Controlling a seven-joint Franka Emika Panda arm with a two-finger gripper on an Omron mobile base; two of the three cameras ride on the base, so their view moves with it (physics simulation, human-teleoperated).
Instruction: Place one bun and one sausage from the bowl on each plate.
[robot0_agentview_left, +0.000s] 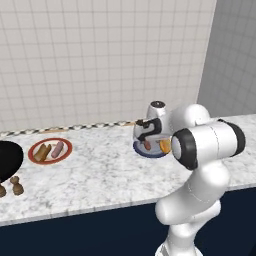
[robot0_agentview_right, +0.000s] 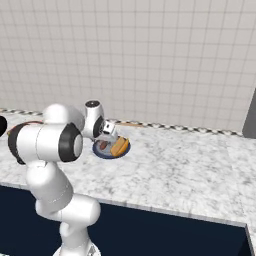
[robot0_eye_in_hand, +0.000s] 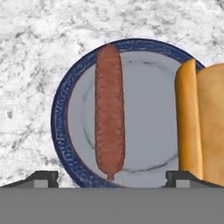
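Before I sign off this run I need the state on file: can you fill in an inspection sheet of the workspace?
Surface: marbled white counter, dark cabinet front below.
Job's things: dark blue plate holds one sausage and one bun, lying side by side and apart. White plate with red-brown rim holds a bun and a sausage too. Black bowl sits at the counter's left end.
Clutter: two small brown items on the counter in front of the bowl; cannot tell what they are.
Grippers: gripper open above the blue plate, holding nothing.
Cables: nothing seen.
Surroundings: tiled wall behind the counter.
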